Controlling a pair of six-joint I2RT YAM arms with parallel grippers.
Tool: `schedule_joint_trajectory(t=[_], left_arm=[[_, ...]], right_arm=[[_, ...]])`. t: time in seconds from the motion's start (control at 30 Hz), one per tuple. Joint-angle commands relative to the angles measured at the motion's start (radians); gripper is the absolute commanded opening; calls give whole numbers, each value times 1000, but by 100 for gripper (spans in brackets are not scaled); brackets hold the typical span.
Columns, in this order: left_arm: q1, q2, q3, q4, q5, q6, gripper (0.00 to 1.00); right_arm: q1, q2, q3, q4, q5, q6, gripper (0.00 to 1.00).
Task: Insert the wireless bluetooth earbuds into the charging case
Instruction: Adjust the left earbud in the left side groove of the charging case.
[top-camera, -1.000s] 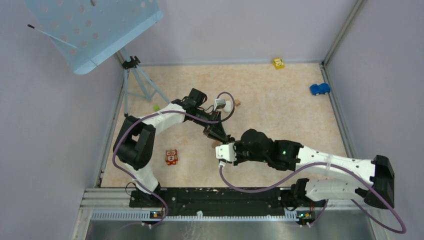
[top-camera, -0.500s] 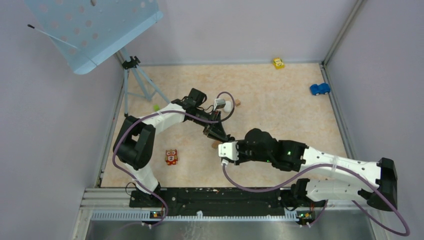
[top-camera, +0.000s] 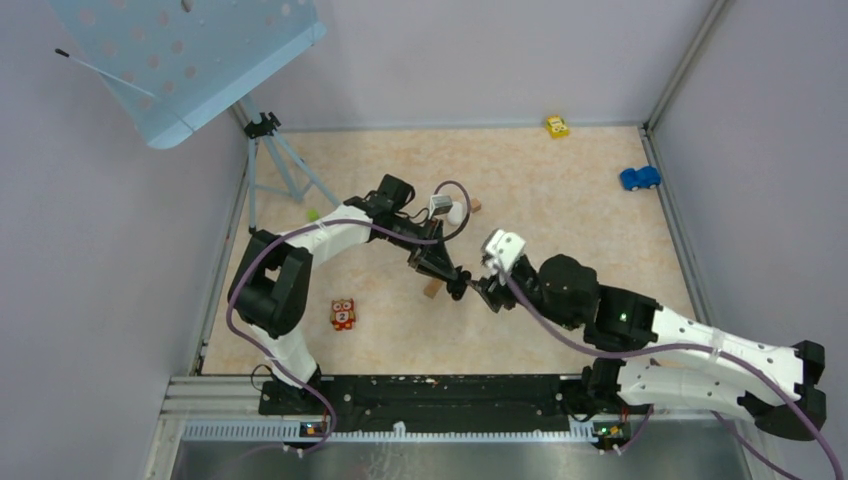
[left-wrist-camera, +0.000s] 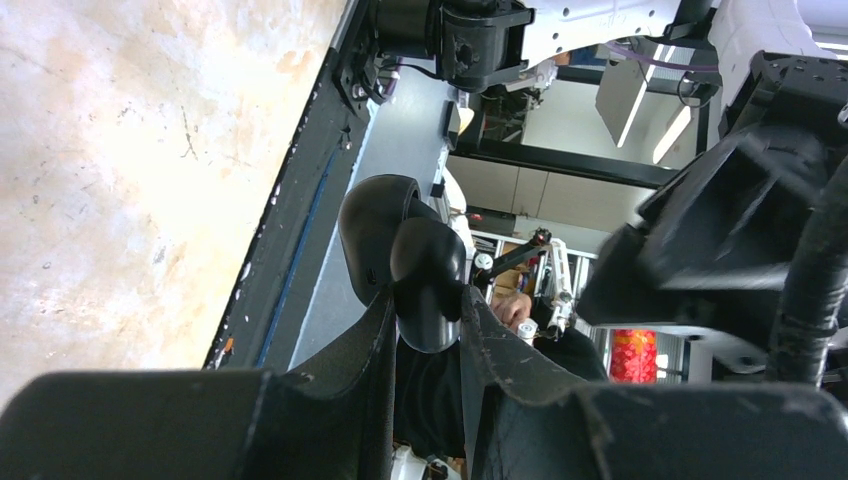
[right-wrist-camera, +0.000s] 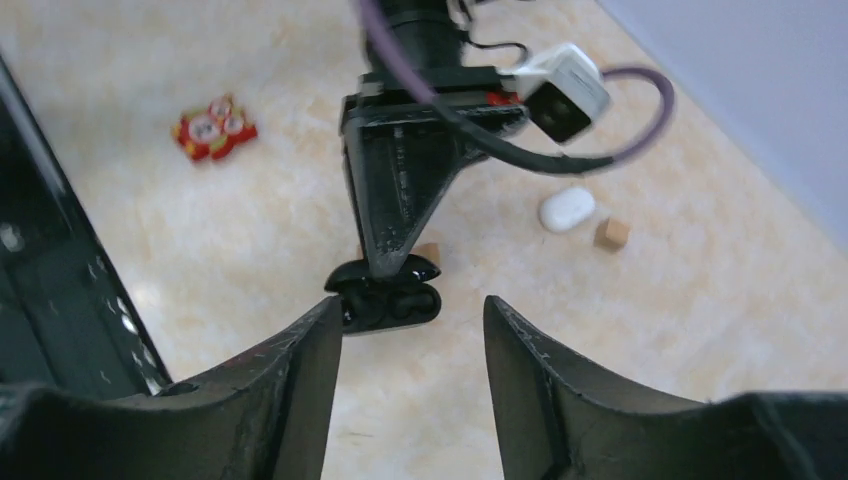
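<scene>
My left gripper (top-camera: 452, 277) holds a black charging case (right-wrist-camera: 385, 296) well above the floor, its fingers (left-wrist-camera: 375, 330) shut on it from the side. The case (left-wrist-camera: 410, 250) has its lid open. Dark rounded shapes inside it look like black earbuds (right-wrist-camera: 398, 304), though they are too dark to be sure. My right gripper (right-wrist-camera: 412, 304) faces the case from the right, open, with nothing between its fingers. In the top view the right gripper (top-camera: 487, 287) is close beside the case (top-camera: 460, 286) and apart from it.
A white case (right-wrist-camera: 567, 210) and a small wooden block (right-wrist-camera: 611, 233) lie on the floor beyond the left gripper. Another block (top-camera: 432, 290) is by the black case. An owl toy (top-camera: 342, 314), a green ball (top-camera: 312, 214), a tripod (top-camera: 270, 150) and two toy cars (top-camera: 639, 178) stand farther off.
The right arm has swung its gripper round from the near side to the right of the black case, and its jaws have opened wider. The left arm has not moved.
</scene>
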Motion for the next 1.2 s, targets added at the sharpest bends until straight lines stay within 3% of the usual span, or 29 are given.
schedule_joint_trajectory(t=[0.0, 0.13, 0.3, 0.4, 0.5, 0.8, 1.03, 1.17], left_arm=[[3, -53, 19, 132, -15, -54, 0], [2, -92, -24, 324, -34, -181, 0], [3, -123, -45, 384, -114, -214, 0], [2, -147, -83, 460, -140, -255, 0], [3, -162, -102, 485, -155, -264, 0], [2, -194, -127, 524, -195, -252, 0], [2, -198, -131, 524, -191, -240, 0], [0, -188, -93, 439, -186, -180, 0]], right_arm=[[-9, -31, 46, -9, 323, 557, 55], [-27, -37, 73, -124, 375, 886, 52], [-81, -46, 61, -313, 321, 1397, 48], [-81, -84, -32, -280, 264, 1615, 49], [-81, -145, -149, -131, 222, 1756, 51], [-84, -159, -256, 32, 217, 1839, 38], [-102, -114, -249, 116, 212, 1845, 38], [-123, -97, -233, 115, 198, 1839, 38]])
